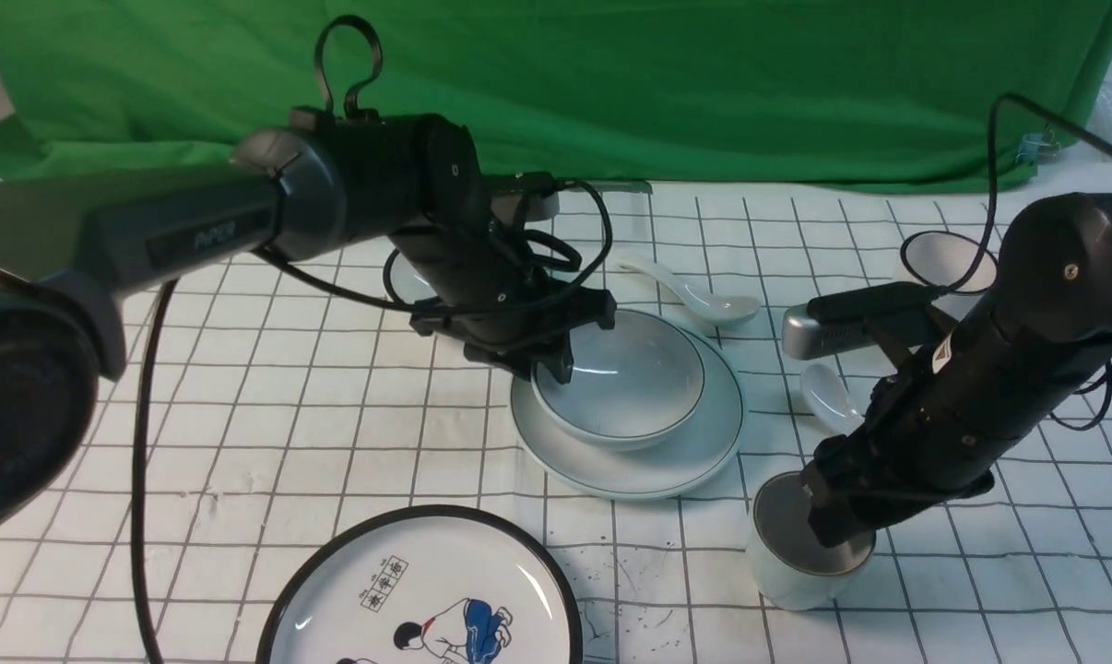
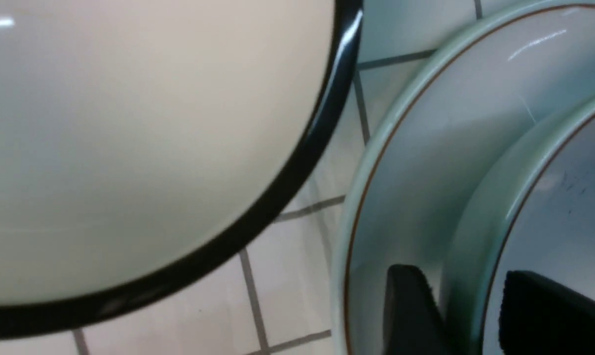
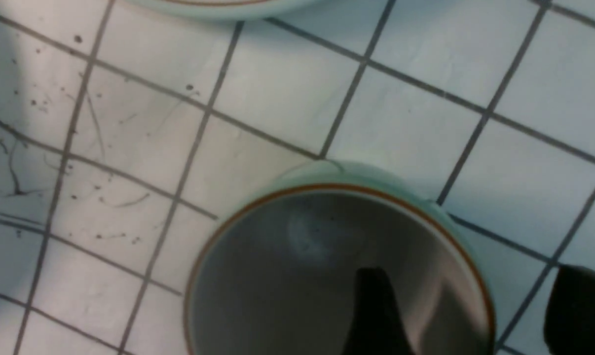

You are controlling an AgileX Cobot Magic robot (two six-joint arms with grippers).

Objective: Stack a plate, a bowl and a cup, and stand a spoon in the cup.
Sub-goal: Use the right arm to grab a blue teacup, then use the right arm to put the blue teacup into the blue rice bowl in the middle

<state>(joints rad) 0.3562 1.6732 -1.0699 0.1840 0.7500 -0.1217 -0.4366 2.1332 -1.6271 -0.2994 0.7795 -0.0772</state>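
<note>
The pale plate [image 1: 639, 470] lies mid-table with the shallow bowl [image 1: 625, 387] resting in it. My left gripper [image 1: 556, 369] is open and straddles the bowl's left rim: in the left wrist view one finger [image 2: 406, 305] stands over the plate [image 2: 426, 148] and the other [image 2: 539, 310] inside the bowl [image 2: 564, 207]. The short cup [image 1: 786, 572] stands at the front right. My right gripper [image 1: 819, 516] is open over it, one finger [image 3: 374, 310] inside the cup [image 3: 302, 256], the other [image 3: 574, 305] outside, clear of its wall. A white spoon [image 1: 694, 293] lies behind the plate.
A black-rimmed plate with a cartoon figure [image 1: 418, 599] sits at the front edge. A black-rimmed bowl [image 2: 130, 123] is just behind my left arm. A black-rimmed cup [image 1: 948, 258] stands at the far right. A second white spoon [image 1: 828, 397] lies by my right arm, its handle hidden.
</note>
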